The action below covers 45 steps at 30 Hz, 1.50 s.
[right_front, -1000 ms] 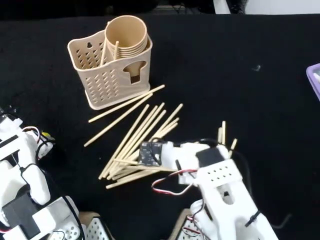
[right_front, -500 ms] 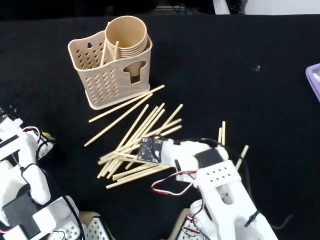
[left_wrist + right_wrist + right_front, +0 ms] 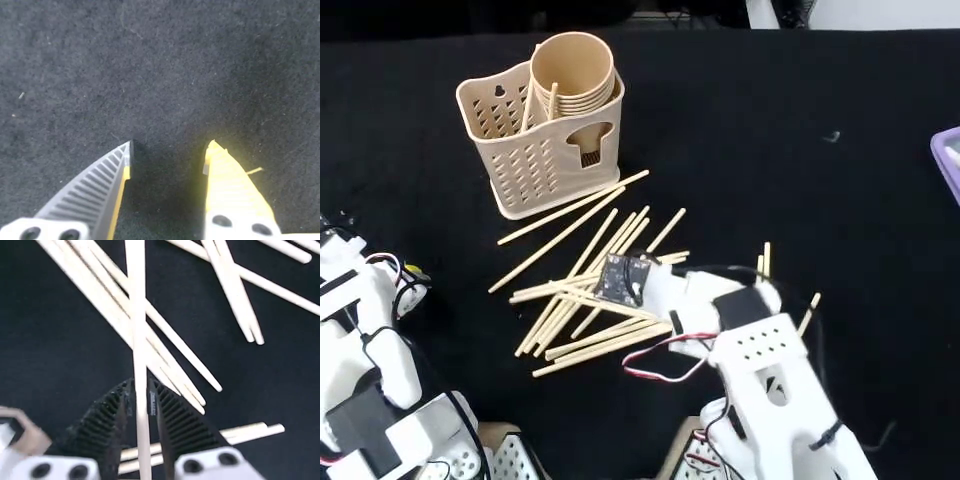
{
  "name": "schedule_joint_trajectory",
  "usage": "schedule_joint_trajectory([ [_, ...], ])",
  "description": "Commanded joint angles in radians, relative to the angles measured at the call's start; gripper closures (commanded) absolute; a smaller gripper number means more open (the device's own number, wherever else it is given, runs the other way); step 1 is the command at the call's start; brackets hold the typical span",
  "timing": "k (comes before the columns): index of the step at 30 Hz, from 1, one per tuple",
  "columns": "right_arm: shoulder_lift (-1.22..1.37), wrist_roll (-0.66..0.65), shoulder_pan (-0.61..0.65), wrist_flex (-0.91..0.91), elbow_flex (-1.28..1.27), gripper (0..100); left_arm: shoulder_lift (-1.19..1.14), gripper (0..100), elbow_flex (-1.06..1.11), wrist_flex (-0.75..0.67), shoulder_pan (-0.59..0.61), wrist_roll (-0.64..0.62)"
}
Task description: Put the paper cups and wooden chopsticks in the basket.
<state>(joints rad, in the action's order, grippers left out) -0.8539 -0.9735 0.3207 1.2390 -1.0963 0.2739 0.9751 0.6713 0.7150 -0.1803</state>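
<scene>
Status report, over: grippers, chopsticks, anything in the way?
Right gripper shut on one chopstick. Left gripper open above table. Cups in basket; loose chopsticks crossing under the held one.

Black cloth table (image 3: pixel 800 120). Perforated basket (image 3: pixel 525 160) stands at 10 o'clock. Wooden chopsticks (image 3: pixel 582 268) lie scattered and crossed from center toward 7 o'clock, the nearest just beside the basket. Purple object (image 3: pixel 948 155) at the 3 o'clock edge.

The left gripper (image 3: pixel 168 150) hangs over the black cloth (image 3: pixel 160 65); its fingers (image 3: pixel 227 180) stand apart.
</scene>
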Motion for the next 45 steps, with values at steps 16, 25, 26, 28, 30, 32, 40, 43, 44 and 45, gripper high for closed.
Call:
schedule_joint_trajectory([
  [16,-0.012,0.39,0.344,-0.011,0.406,98.8,0.0,76,-0.045,0.0,0.021,-0.003],
  [25,-0.01,0.686,0.347,-0.528,0.398,98.8,0.0,76,-0.045,0.0,0.021,-0.003],
  [26,-0.01,0.712,0.347,-0.572,0.398,98.8,0.0,76,-0.045,0.0,0.021,-0.003],
  [28,-0.01,0.767,0.348,-0.661,0.401,98.8,0.0,76,-0.045,0.0,0.021,-0.003],
  [30,-0.007,0.81,0.348,-0.76,0.4,98.8,0.0,76,-0.045,0.0,0.021,-0.003],
  [32,0.016,0.838,0.348,-0.862,0.4,98.8,0.0,76,-0.045,0.0,0.021,-0.003],
  [40,0.306,0.842,0.348,-1.241,0.479,98.8,0.0,76,-0.044,0.0,0.021,-0.003],
  [43,0.415,0.842,0.345,-1.295,0.565,98.8,0.0,76,-0.042,0.0,0.019,-0.003],
  [44,0.449,0.842,0.345,-1.307,0.596,98.8,0.0,76,-0.042,0.0,0.018,-0.003],
  [45,0.479,0.842,0.345,-1.321,0.63,98.8,0.0,76,-0.042,0.0,0.016,-0.003],
])
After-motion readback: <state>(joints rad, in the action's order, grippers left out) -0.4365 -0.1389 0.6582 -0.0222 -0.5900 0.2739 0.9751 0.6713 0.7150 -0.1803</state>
